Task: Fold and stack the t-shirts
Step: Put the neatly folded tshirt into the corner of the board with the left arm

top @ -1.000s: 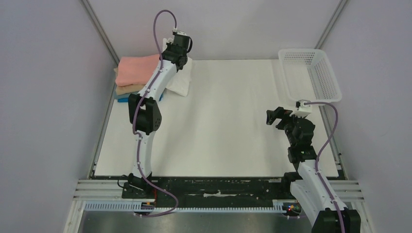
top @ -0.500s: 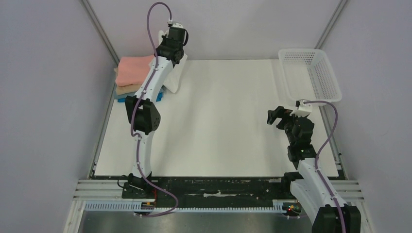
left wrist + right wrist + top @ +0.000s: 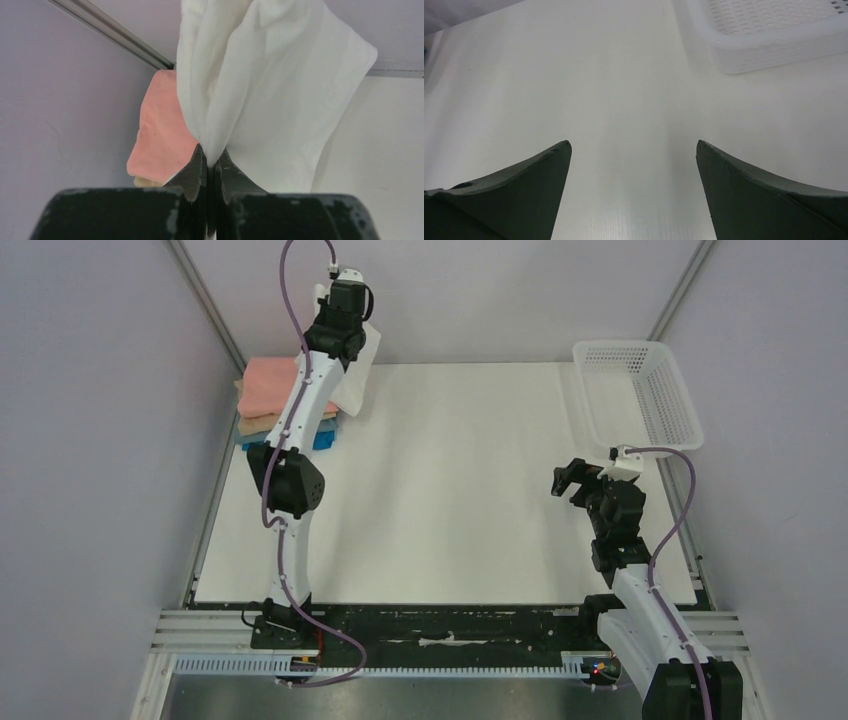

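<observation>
Top external, white t-shirt (image 3: 358, 375) beside stack (image 3: 265, 388) edge

Right pincer (image 3: 633, 142) spread wide above white table (image 3: 574, 75), mesh basket (image 3: 774, 37) beyond.

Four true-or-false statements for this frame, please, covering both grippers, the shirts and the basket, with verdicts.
1. The left gripper is shut on the white t-shirt, which hangs from it. True.
2. The right gripper holds a shirt. False: it is open, with nothing in it, above the table.
3. The salmon pink t-shirt lies on top of the tan t-shirt. True.
4. The basket holds a folded shirt. False: no shirt shows in it.
</observation>
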